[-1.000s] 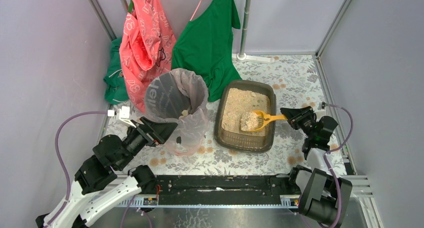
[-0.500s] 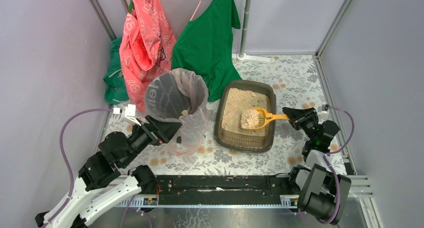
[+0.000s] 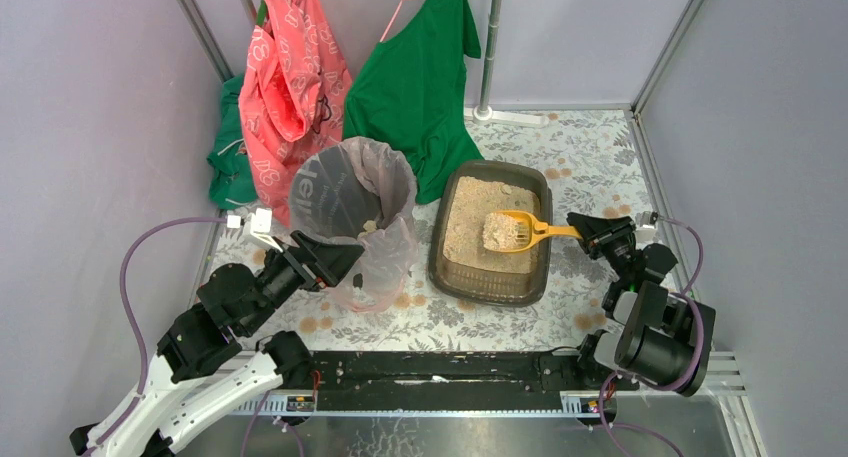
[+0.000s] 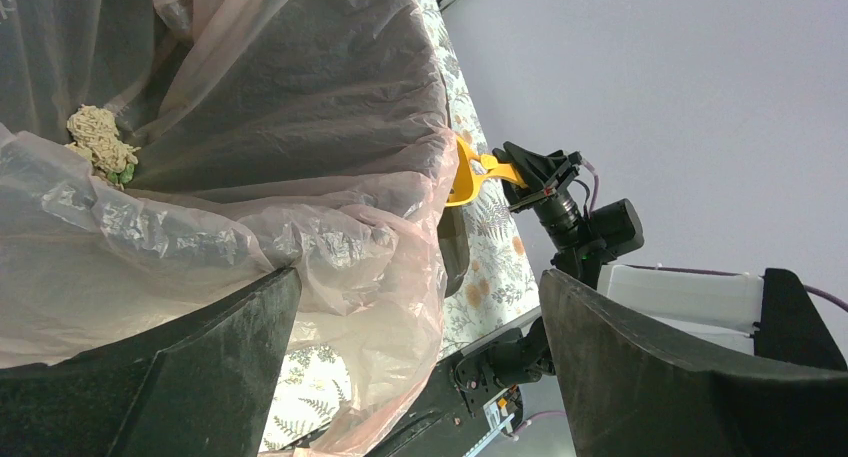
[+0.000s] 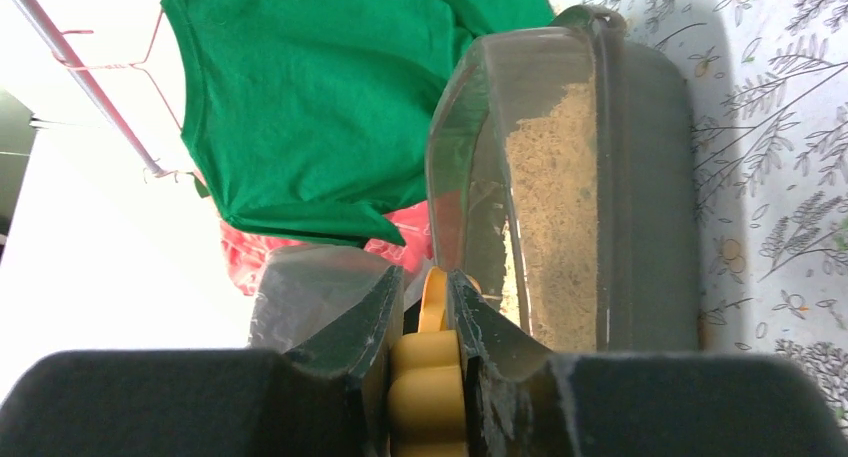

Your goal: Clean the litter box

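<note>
Scoop (image 3: 508, 229) shifted back, litter box (image 3: 485, 285) beside right hand (image 3: 582, 229), seemingly apart

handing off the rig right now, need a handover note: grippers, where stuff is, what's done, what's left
Left gripper: open, jaws either side of the near edge of the lined bin, gripping nothing.
Right gripper: shut on the handle of the yellow scoop.
The scoop carries a load of litter and is held over the litter box, which sits right of the bin on the floral table cover.
Done: one clump lies in the bin liner.
Left: carry the load across to the bin, tip it out, then probably sift the rest of the litter.
</note>
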Robot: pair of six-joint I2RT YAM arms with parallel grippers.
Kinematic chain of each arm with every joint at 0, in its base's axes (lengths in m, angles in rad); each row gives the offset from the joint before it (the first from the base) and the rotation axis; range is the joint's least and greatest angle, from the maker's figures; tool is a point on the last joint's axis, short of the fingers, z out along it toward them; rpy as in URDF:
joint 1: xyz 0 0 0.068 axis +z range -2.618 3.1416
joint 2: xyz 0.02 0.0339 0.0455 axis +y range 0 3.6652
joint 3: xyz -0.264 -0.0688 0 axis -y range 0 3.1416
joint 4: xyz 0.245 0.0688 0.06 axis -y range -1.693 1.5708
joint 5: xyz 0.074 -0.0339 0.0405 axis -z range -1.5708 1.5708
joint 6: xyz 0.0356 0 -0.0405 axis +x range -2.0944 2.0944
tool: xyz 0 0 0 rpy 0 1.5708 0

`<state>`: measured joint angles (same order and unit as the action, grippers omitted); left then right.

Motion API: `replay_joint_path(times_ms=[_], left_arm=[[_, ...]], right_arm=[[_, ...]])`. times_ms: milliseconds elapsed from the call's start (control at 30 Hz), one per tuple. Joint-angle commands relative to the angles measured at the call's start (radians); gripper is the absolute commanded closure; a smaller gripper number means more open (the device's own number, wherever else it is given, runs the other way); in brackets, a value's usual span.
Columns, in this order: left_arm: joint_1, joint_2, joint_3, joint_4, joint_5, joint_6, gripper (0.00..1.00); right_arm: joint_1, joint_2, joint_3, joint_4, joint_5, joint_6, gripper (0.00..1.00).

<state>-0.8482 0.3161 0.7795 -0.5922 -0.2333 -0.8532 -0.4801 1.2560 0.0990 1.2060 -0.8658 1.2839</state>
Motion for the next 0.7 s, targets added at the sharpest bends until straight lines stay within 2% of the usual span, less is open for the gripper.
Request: replay_joint_path(times_ms=[0, 133, 200, 300, 400, 500, 600, 667], left_arm=[[-0.003, 0.002, 0.016, 0.055, 0.001, 0.011, 0.03], [-0.003, 0.006, 0.018, 0.062, 0.007, 0.008, 0.03], [-0.003, 0.008, 0.021, 0.066, 0.007, 0.007, 0.03], [-0.003, 0.004, 0.021, 0.065, 0.009, 0.004, 0.03], [-0.003, -0.005, 0.025, 0.057, -0.007, -0.003, 0.03], [-0.002, -0.018, 0.026, 0.054, -0.017, -0.004, 0.03], [-0.003, -0.012, 0.039, 0.041, -0.018, 0.003, 0.03], [-0.003, -0.013, 0.042, 0.039, -0.015, 0.003, 0.03]], right_arm=[[-0.006, 0.052, -0.013, 0.271, -0.035, 0.105, 1.0], [0.018, 0.067, -0.014, 0.264, -0.031, 0.089, 1.0], [-0.026, 0.066, -0.016, 0.261, -0.036, 0.086, 1.0], [0.017, 0.084, 0.024, 0.227, -0.056, 0.055, 1.0], [-0.033, 0.101, 0.023, 0.248, -0.052, 0.072, 1.0], [0.063, 0.125, 0.039, 0.28, -0.025, 0.071, 1.0], [-0.013, 0.124, 0.023, 0.269, -0.02, 0.081, 1.0], [0.036, 0.137, 0.047, 0.259, -0.023, 0.06, 1.0]])
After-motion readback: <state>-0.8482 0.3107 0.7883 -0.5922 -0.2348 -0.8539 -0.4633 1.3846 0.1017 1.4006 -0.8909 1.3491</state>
